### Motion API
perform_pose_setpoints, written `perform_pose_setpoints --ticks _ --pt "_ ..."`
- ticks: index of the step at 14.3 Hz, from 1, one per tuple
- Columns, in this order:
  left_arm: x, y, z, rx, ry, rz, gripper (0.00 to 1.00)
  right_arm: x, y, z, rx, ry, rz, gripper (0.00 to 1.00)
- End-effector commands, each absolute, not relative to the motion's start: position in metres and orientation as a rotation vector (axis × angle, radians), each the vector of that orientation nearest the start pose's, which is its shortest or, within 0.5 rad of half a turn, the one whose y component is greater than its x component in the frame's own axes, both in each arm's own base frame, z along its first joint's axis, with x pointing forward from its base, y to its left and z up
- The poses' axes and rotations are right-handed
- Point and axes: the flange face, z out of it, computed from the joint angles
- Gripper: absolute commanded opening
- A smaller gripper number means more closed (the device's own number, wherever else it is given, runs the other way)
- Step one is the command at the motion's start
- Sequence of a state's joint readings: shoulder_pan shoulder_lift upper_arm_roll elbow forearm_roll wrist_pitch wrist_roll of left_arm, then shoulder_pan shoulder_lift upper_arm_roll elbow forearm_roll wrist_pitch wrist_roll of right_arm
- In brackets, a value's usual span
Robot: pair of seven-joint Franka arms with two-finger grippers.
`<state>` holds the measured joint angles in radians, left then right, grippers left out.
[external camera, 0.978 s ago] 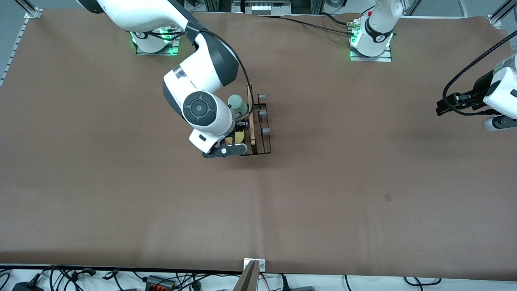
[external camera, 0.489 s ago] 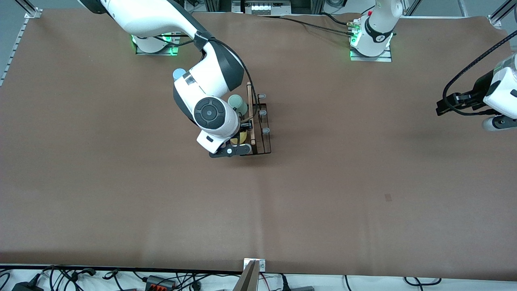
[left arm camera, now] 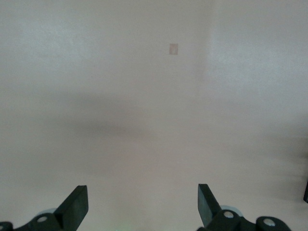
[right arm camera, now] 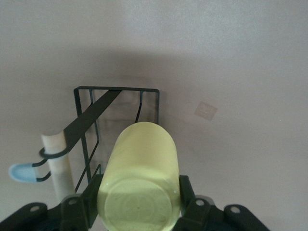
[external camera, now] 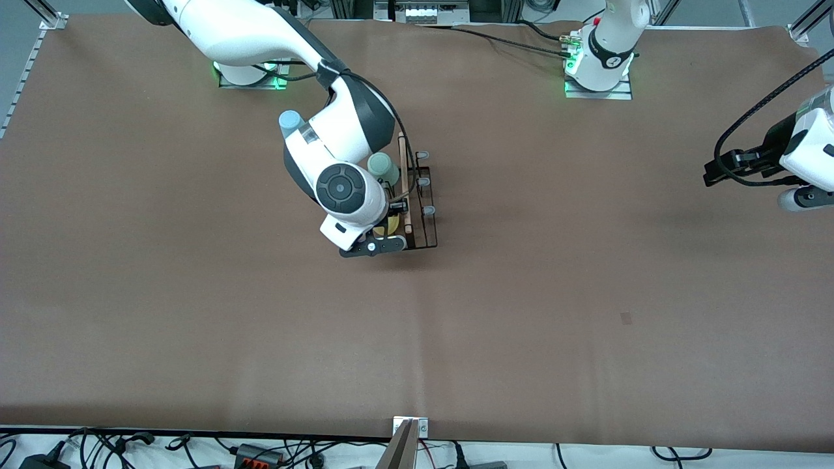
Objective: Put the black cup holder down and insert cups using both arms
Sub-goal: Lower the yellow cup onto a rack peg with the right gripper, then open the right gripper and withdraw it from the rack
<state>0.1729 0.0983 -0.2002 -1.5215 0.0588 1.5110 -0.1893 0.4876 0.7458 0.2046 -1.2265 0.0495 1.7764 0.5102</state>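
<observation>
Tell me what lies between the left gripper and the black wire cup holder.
Only bare brown table, per the front view, between the open left gripper and the black wire cup holder.

Yellow cup (right arm camera: 139, 178) held inverted over black rack (right arm camera: 118, 103).

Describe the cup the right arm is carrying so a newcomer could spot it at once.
Find the black cup holder standing mid-table, toward the right arm's end. The right tool hangs over the holder's end nearer the front camera, shut on the yellow cup, turned base-up. The mint green cup already sits on the rack; the light blue cup stands apart on the table.
</observation>
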Motion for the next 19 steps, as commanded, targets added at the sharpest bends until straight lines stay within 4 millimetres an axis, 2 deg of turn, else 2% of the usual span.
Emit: perform_pose_setpoints --ticks 1,2,3,4,6,7,10,12,14,16,18,19 --pt "0.571 -0.003 0.594 -3.068 -0.24 0.161 1.0 0.578 0.437 0.315 -3.065 -0.182 0.391 0.31" --pt "0.571 -0.003 0.594 -3.068 -0.24 0.161 1.0 0.576 0.437 0.313 -3.06 -0.178 0.401 0.38" --pt "0.571 -0.003 0.594 -3.068 -0.24 0.161 1.0 0.576 0.436 0.312 -3.058 -0.169 0.408 0.92" --pt "0.571 -0.003 0.594 -3.068 -0.24 0.161 1.0 0.577 0.435 0.313 -3.06 -0.141 0.415 1.0" --pt "0.571 -0.003 0.594 -3.068 -0.24 0.161 1.0 0.579 0.434 0.321 -3.073 -0.003 0.401 1.0" --pt "0.571 -0.003 0.594 -3.068 -0.24 0.161 1.0 0.579 0.435 0.333 -3.079 0.028 0.377 1.0" --pt "0.571 -0.003 0.594 -3.068 -0.24 0.161 1.0 0.585 0.422 0.386 -3.064 0.054 0.269 1.0" --pt "0.571 -0.004 0.594 -3.071 -0.24 0.162 1.0 0.602 0.392 0.416 -3.055 0.112 0.197 1.0" --pt "0.571 -0.004 0.594 -3.071 -0.24 0.162 1.0 0.623 0.352 0.437 -3.046 0.182 0.144 1.0" --pt "0.571 -0.004 0.594 -3.071 -0.24 0.162 1.0 0.636 0.313 0.458 -3.047 0.159 0.127 1.0" --pt "0.571 -0.003 0.594 -3.083 -0.245 0.164 1.0 0.65 0.264 0.469 -3.054 0.165 0.147 1.0" --pt "0.571 -0.003 0.594 -3.083 -0.245 0.164 1.0 0.66 0.232 0.478 -3.05 0.149 0.133 1.0"
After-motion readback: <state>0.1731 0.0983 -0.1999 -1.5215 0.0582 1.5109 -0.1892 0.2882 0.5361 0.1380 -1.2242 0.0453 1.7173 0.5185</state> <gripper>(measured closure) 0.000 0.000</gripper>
